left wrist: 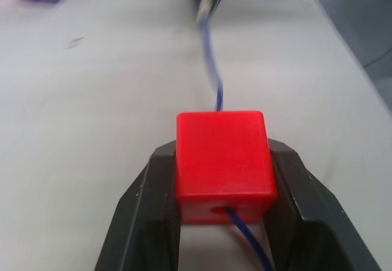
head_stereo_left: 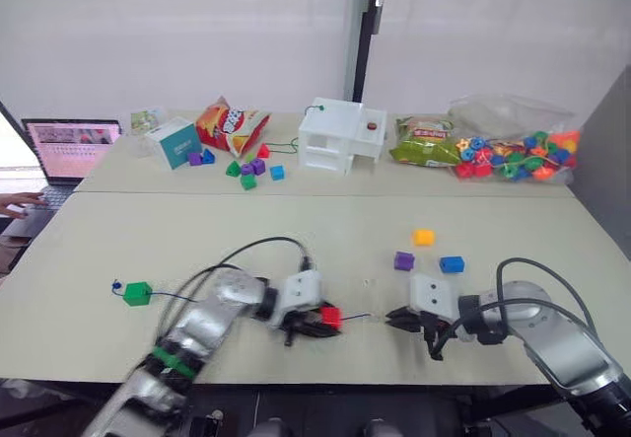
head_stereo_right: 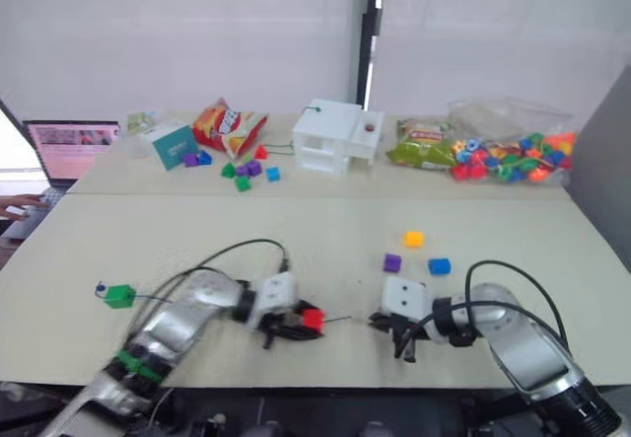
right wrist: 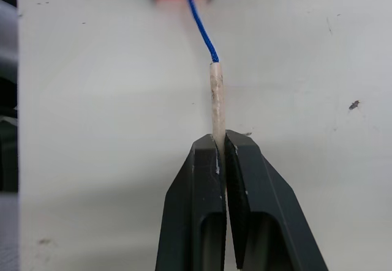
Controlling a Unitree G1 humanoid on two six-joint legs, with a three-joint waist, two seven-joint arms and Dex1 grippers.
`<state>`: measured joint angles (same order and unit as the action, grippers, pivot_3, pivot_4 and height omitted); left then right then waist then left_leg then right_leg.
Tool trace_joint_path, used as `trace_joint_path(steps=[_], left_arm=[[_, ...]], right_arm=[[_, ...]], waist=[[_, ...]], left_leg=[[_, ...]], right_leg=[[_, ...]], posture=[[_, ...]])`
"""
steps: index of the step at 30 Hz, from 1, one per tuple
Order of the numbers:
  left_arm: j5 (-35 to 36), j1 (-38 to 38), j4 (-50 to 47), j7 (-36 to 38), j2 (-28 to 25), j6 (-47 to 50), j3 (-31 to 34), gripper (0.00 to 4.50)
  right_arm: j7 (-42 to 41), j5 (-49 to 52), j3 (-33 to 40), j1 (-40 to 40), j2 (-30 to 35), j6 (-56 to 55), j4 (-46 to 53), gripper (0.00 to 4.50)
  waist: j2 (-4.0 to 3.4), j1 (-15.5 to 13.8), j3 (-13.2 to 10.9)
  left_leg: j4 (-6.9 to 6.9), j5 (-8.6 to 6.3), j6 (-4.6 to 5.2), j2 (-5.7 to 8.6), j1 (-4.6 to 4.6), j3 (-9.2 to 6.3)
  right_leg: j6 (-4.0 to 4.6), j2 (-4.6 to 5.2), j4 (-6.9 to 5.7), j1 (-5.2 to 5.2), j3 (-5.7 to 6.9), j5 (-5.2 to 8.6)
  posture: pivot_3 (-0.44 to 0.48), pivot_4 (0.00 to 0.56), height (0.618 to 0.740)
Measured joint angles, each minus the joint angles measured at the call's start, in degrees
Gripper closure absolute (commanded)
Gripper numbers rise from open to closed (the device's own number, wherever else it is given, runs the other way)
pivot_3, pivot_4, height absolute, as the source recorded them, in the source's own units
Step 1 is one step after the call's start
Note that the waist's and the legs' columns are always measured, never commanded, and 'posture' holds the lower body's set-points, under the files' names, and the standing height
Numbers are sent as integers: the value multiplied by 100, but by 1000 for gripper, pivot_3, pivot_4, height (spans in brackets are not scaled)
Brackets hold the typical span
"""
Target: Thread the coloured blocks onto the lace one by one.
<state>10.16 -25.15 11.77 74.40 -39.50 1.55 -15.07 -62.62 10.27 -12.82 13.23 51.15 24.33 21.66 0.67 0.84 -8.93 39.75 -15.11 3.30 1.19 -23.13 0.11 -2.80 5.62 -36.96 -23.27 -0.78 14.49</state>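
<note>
My left gripper (head_stereo_left: 323, 321) is shut on a red block (left wrist: 223, 161), low over the near table edge. The dark-blue lace (right wrist: 199, 25) runs through the red block's hole and on toward my right gripper (right wrist: 218, 142), which is shut on the lace's pale stiff tip (right wrist: 216, 96). A green block (head_stereo_left: 137, 293) sits on the lace at the near left. Purple (head_stereo_left: 403, 260), yellow (head_stereo_left: 423, 237) and blue (head_stereo_left: 452, 264) blocks lie loose on the table just beyond my right gripper (head_stereo_left: 396, 317).
At the back stand a white box (head_stereo_left: 340, 136), snack bags (head_stereo_left: 231, 126), a teal box (head_stereo_left: 175, 143), small loose pieces (head_stereo_left: 251, 171) and a bag of multicolour beads (head_stereo_left: 513, 153). A laptop (head_stereo_left: 69, 151) with a person's hand (head_stereo_left: 15, 203) is at far left.
</note>
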Motion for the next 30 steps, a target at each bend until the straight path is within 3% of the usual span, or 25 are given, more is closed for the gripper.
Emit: trace_joint_path(steps=[5,9,16,18,23,26,30], left_arm=[[-43,-360,1883,594,-1076,-1401,470,3300],[-363,-850,3322,900,-1589,-2325,515,3300],[-615,-1131,4245,1037,-1720,-3274,538,3300],[-601,-1220,4321,1148,-1666,-3158,568,2280],[-425,-1315,3905,1612,-1479,-1907,618,716],[-52,-1277,2925,1744,-1551,-877,564,716],[690,-889,886,1754,-1565,663,698,716]], right_arm=[[-114,21,4,22,64,213,235,4500],[-148,19,1,176,59,239,251,4500],[-223,16,-3,241,57,235,191,4500],[-237,7,-4,244,57,232,129,4500],[-246,3,-38,325,17,233,111,4500],[-261,1,-45,331,17,241,112,4500],[-241,-26,-134,374,8,252,100,4500]], waist=[[-1,-9,0],[-2,2,1],[-3,-17,1],[-3,-17,1],[5,-29,-3],[19,-48,-11],[19,-34,-11]], left_leg=[[-2,0,0,0,8,1],[-2,0,0,-2,5,11],[0,-1,1,-2,5,16],[1,-1,1,-2,5,16],[12,-1,1,-2,-17,15],[13,-1,1,-3,-27,11],[11,-2,2,-2,-24,12]], right_leg=[[2,1,0,5,4,1],[1,-5,-4,-1,3,1],[0,-2,-7,2,4,1],[0,-4,-10,2,4,1],[-3,-5,-12,-8,12,0],[-3,-5,-15,-12,15,0],[-5,-1,-14,-9,6,-1]], posture=[[0,150,740],[0,150,740],[0,150,740],[0,150,740],[0,150,740],[0,150,740],[0,150,740]])
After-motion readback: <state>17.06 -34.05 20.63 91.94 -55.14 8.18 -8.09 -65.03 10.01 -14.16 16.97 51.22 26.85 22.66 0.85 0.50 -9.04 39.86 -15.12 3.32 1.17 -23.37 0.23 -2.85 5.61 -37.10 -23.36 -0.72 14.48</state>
